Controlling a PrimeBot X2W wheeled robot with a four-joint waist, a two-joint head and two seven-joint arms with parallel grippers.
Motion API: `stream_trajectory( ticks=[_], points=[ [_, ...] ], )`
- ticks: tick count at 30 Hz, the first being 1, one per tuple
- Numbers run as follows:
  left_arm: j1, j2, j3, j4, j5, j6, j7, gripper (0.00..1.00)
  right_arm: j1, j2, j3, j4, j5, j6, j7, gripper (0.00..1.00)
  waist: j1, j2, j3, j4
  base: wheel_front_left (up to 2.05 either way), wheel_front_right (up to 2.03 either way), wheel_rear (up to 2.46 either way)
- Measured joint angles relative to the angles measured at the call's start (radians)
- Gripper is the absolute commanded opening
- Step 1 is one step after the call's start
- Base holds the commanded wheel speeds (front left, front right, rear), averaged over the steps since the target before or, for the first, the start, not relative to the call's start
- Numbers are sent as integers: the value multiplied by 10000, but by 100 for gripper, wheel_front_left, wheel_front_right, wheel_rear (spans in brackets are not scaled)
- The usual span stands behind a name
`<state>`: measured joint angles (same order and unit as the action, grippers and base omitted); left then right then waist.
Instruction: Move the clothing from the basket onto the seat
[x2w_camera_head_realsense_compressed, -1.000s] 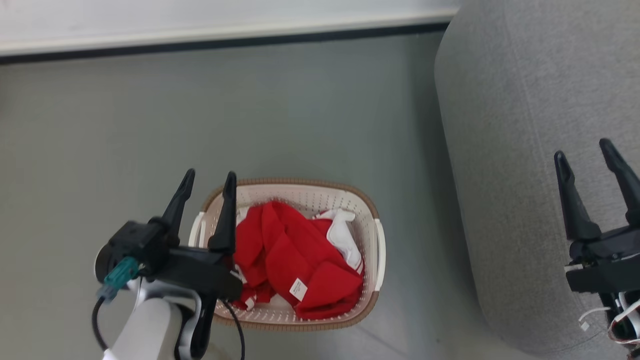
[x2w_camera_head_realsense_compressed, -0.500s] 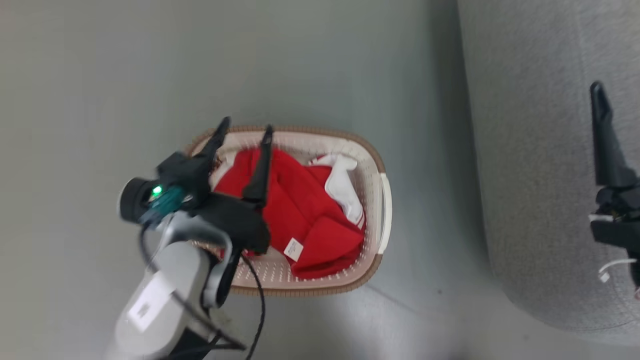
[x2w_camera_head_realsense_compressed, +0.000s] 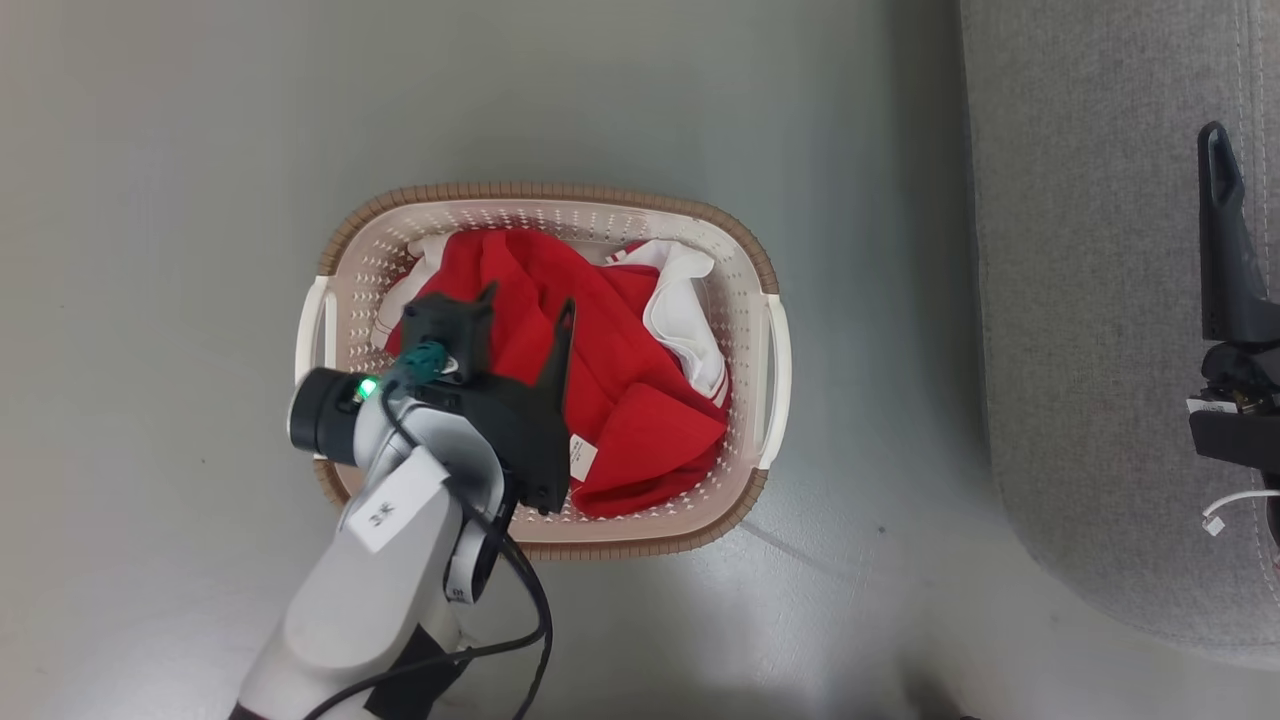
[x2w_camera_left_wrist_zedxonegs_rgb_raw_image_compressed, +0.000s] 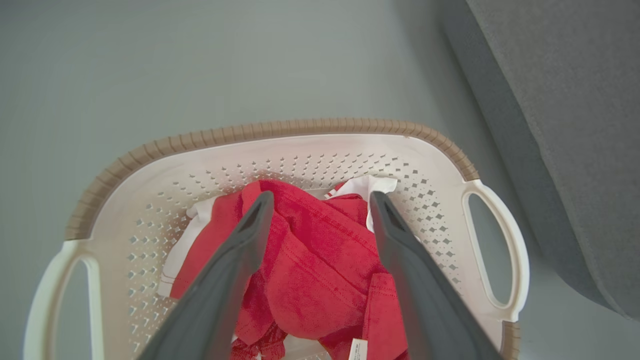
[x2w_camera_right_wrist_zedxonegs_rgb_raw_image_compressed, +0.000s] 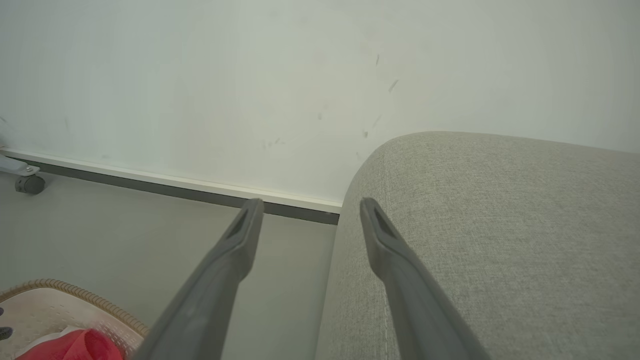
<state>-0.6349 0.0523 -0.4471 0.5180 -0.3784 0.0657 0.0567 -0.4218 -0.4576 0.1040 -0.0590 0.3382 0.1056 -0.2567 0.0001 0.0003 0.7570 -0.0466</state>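
The basket stands on the grey floor with the clothing heaped inside, red with a white panel at the right and a small white tag. My left gripper hangs over the basket's left half, pointing down at the heap. In the left wrist view the left gripper is open, its fingers straddling the red clothing above the basket's rim; whether they touch the fabric I cannot tell. The seat fills the right side. My right gripper is open and empty over the seat's edge.
Grey floor surrounds the basket, with a strip of floor between it and the seat. In the right wrist view a white wall with a dark baseboard stands behind, and a caster wheel shows at the far left.
The head camera has tilted down, so the wall has left the view. My left gripper has swung from beside the basket's left rim to over the clothing, pitched downward. Both grippers stay open.
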Motion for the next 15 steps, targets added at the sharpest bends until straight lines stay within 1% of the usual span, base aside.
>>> stream_trajectory(
  ticks=[3,7,12,15],
  points=[
    [-30,-33,-128,263,-25,50,173,100,-33,33,2,13,-4,0,0,100,0,0,37,-20,0,0,0],
    [-31,-98,-433,792,-428,63,617,100,-157,67,2,29,-42,4,0,100,-1,-1,114,-67,0,0,0],
    [-48,-96,-761,1197,-648,71,965,100,-225,100,29,19,-44,17,0,100,0,-2,269,-139,0,0,0],
    [-103,-86,-1083,1244,-980,140,1060,100,-393,144,90,8,-44,92,0,100,-1,-2,379,-219,0,0,0]
  ],
)
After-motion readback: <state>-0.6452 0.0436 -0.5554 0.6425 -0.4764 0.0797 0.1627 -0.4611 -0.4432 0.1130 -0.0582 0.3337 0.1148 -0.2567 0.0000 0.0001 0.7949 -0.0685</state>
